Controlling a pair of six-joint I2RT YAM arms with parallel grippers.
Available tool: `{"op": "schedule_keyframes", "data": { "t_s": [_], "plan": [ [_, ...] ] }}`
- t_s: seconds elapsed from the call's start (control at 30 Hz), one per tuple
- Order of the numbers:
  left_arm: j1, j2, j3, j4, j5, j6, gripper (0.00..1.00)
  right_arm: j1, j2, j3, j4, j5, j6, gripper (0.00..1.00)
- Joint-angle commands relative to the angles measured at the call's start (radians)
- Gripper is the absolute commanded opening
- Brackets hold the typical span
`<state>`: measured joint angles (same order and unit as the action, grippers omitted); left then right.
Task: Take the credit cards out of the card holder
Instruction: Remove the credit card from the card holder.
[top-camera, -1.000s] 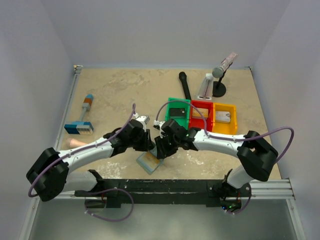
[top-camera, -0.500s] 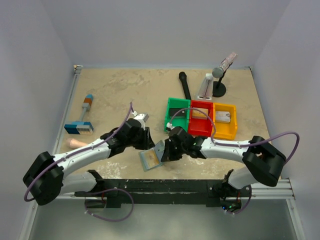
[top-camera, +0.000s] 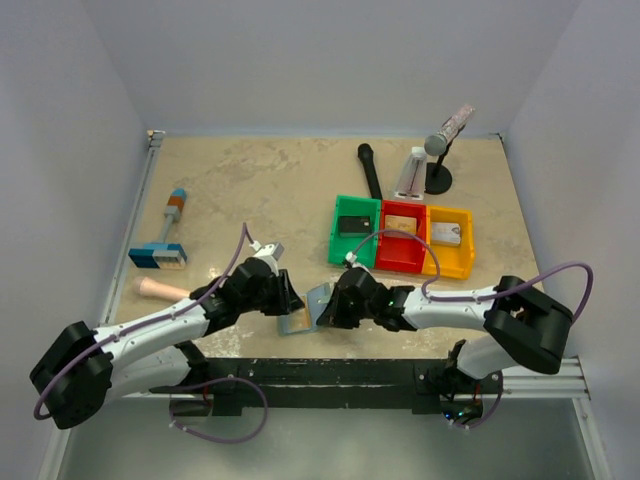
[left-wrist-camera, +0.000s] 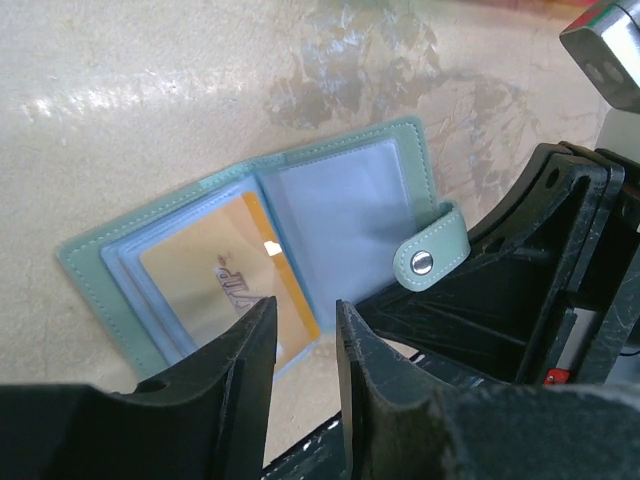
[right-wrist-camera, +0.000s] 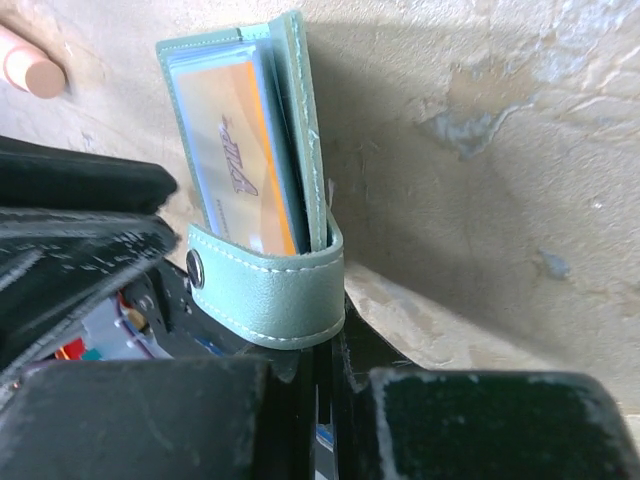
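The card holder, a pale teal bifold, lies open by the table's near edge. In the left wrist view its left sleeve holds an orange card, and a snap strap hangs off the right panel. My right gripper is shut on the edge of that right panel and holds it tilted up; the right wrist view shows the holder and the orange card above the gripper. My left gripper is open and empty, just above the holder's near edge.
The green bin holds a dark card, the red bin a tan card, the yellow bin a pale card. A blue-and-orange block tool and a pink cylinder lie left. A black stick and a stand are at the back.
Both grippers have stayed near the near edge. The left gripper has stayed just above the holder. The right gripper has closed on the holder's right panel.
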<state>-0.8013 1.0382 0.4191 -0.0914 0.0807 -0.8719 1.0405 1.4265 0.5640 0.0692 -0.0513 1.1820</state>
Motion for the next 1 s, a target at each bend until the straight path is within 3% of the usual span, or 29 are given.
{"op": "schedule_keyframes", "data": {
  "t_s": [0.0,0.6,0.83,0.97],
  "plan": [
    [-0.033,0.029,-0.019,0.124,0.017,-0.045,0.35,0.032,-0.006,-0.004,0.029,0.108,0.094,0.0],
    [-0.056,0.18,-0.031,0.127,-0.041,-0.039,0.34,0.055,-0.011,0.007,-0.005,0.12,0.07,0.01],
    [-0.059,0.201,-0.022,0.096,-0.074,-0.016,0.33,0.059,-0.08,0.03,-0.127,0.163,-0.004,0.41],
    [-0.064,0.218,-0.008,0.056,-0.076,-0.001,0.33,0.065,-0.118,0.04,-0.206,0.197,-0.045,0.55]
  ]
}}
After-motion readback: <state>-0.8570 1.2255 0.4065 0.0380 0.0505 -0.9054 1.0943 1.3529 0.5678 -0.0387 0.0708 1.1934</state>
